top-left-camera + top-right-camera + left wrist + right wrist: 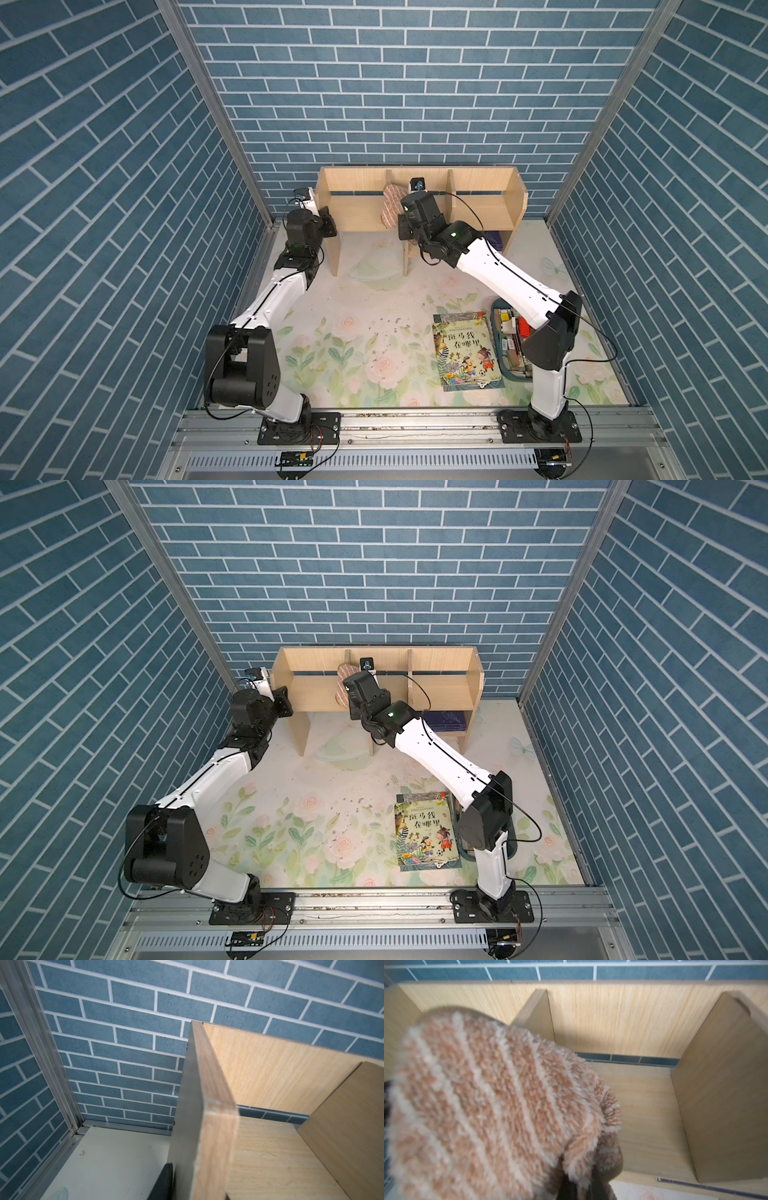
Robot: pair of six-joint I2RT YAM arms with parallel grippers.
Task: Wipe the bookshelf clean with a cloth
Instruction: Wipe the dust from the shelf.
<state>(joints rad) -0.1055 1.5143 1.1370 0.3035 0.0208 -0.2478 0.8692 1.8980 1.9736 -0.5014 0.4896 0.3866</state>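
The bookshelf [478,183] stands at the far edge of the table [357,299], its back against the wall [415,104].

The cloth [392,205] hangs in front of the bookshelf's left divider [537,1012]. It covers the divider's front edge in both top views [344,683]. Whether it touches the wood cannot be told. The right fingers [568,1189] are pressed together on the cloth's lower fold. The cloth [488,1105] drapes over them and hides most of them.

To the right of the cloth, the bookshelf's middle compartment lies open. Its floor is bare up to the right divider [720,1084].

The left fingers [163,1182] straddle the front edge of the bookshelf's left side panel [207,1126]. One dark finger sits along the panel's outer face. Whether they grip the panel or stand off it cannot be told. Only a narrow strip of table separates this panel from the side wall.

A book [467,353] lies flat on the table, well in front of the bookshelf's right end. The table between the bookshelf's left legs is open.
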